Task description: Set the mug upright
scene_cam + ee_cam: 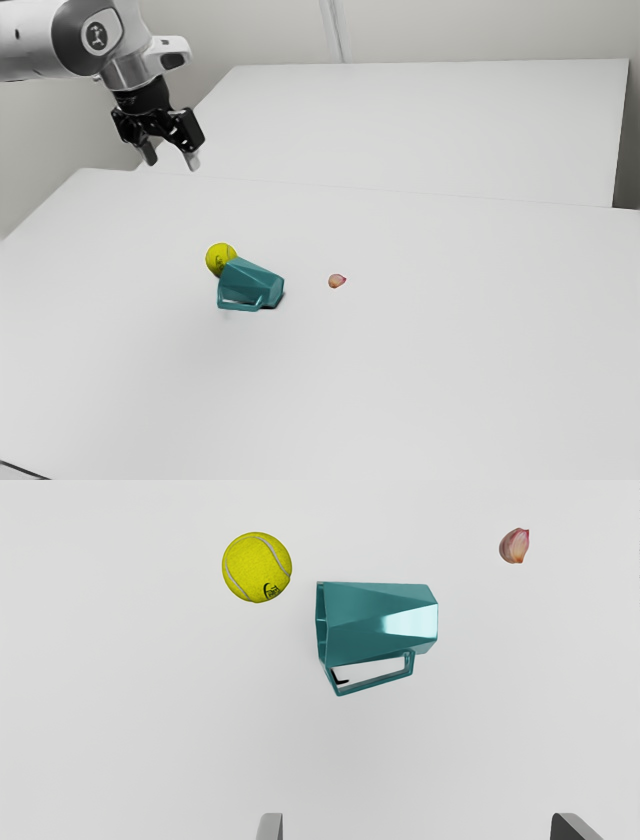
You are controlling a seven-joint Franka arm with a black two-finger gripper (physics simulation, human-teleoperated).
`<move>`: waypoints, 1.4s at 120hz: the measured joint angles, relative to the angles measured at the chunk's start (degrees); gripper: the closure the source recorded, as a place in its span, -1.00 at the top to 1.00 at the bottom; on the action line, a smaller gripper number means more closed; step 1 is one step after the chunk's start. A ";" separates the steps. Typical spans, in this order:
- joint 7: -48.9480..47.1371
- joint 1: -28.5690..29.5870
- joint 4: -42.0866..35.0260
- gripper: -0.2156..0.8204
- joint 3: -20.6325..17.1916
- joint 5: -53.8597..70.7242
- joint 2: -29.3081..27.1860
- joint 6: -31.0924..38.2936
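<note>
High above the table, toward the exterior view's upper left, my gripper [172, 160] hangs with its fingers spread and nothing between them. A teal faceted mug [252, 282] lies on its side on the table, well below and away from the hand. In the wrist view the mug [377, 622] has its mouth facing the tennis ball's side and its base toward the garlic clove, with the handle out along one side. The gripper [416, 825] is open there, both fingertips wide apart and not touching the mug.
A yellow tennis ball [220, 259] [256, 567] rests close to the mug's mouth end. A small garlic clove [337, 281] [514, 546] lies beyond the mug's base. All stand on a white table [420, 380].
</note>
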 joint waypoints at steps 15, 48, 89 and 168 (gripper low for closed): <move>-0.02 -0.40 -0.07 0.54 0.00 -0.01 0.01 -0.01; -0.01 -1.29 1.06 0.54 0.12 0.00 2.06 -0.14; 0.50 6.38 4.11 0.54 0.60 -1.62 7.09 -0.33; 14.55 17.42 -10.12 0.54 2.53 -29.57 11.69 10.99</move>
